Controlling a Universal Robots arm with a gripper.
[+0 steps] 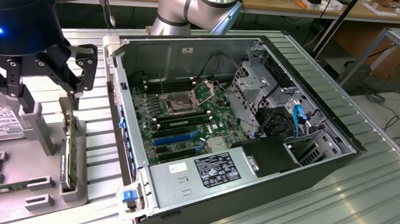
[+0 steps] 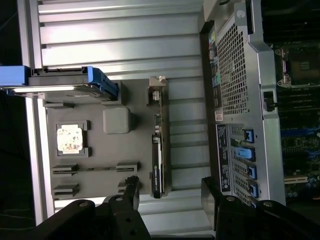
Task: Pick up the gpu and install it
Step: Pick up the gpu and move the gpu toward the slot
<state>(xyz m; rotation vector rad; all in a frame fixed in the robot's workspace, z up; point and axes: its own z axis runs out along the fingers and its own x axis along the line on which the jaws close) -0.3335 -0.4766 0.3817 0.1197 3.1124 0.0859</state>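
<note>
— Where is the gpu [image 1: 70, 153] found?
— On edge in the gray holder [image 1: 38, 159], at the exterior view's left of the case [image 1: 155, 51], long axis near-to-far.
— And the gripper [image 1: 49, 93]?
— Poised above its far end, fingers spread, nothing gripped.

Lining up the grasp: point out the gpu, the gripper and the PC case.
gpu [image 2: 157, 150]: wrist view, middle of its upturned edge.
gripper [image 2: 170, 184]: wrist view, midway between its open jaws.
PC case [image 1: 265, 189]: exterior view, dark outer wall.
</note>
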